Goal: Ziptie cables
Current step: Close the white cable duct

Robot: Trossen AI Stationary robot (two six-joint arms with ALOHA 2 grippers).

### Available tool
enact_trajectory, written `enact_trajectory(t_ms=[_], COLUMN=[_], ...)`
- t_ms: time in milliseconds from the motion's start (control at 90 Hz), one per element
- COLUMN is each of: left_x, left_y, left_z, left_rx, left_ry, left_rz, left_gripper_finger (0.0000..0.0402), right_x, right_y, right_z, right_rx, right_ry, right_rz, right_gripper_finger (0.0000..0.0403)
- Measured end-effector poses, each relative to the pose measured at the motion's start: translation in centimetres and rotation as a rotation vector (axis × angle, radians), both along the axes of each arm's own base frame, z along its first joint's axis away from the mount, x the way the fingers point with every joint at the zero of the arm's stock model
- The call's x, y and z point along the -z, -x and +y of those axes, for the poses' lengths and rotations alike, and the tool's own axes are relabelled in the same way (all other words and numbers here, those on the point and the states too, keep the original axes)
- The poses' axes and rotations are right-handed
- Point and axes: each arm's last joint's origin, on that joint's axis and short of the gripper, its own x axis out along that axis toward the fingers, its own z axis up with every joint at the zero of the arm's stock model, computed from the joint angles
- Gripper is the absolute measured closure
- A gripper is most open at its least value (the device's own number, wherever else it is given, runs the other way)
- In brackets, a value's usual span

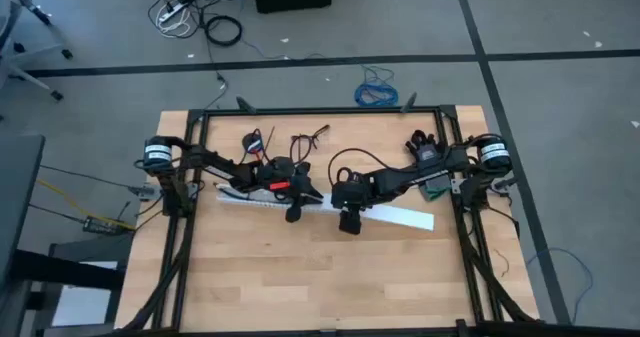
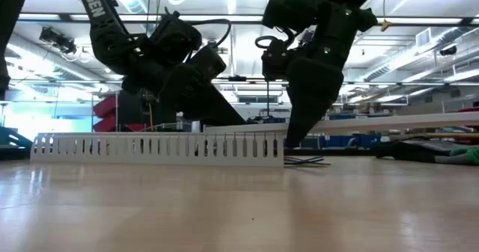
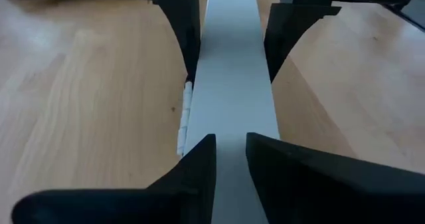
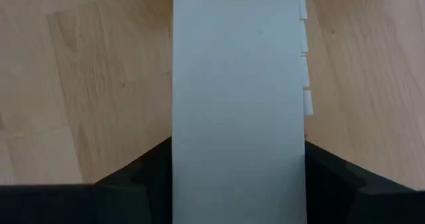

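High view: a long white slotted strip (image 1: 330, 205) lies slantwise across the middle of a wooden table (image 1: 320, 287). The left gripper (image 1: 298, 203) and right gripper (image 1: 347, 215) both sit over the strip near its middle, close together. In the right wrist view the dark fingers (image 4: 149, 177) press both sides of the strip's white cover. In the left wrist view the near fingers (image 3: 199, 171) stand slightly apart above the strip. Thin cables (image 2: 303, 161) lie on the table at the strip's slotted end, beneath the right gripper.
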Motion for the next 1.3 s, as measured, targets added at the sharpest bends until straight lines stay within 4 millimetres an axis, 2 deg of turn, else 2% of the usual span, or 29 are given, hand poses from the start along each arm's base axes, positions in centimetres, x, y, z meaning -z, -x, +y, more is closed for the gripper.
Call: enact_trajectory(t_ms=[167, 533, 1300], left_x=[-0.5, -3.3, -3.1], left_y=[0.2, 1.2, 1.4], left_z=[-0.1, -0.3, -0.4], left_rx=[0.021, 0.040, 0.074], left_ry=[0.015, 0.013, 0.037], left_rz=[-0.004, -0.015, 0.016], left_gripper_finger=[0.0323, 0.0323, 0.0323], right_x=[-0.1, -0.2, -0.2], right_y=[-0.1, -0.3, -0.3], right_z=[0.0, -0.1, -0.1], right_rx=[-0.002, 0.006, -0.040], right_ry=[-0.001, 0.004, 0.002], right_rz=[-0.012, -0.028, -0.026], right_gripper_finger=[0.0174, 0.0174, 0.0174])
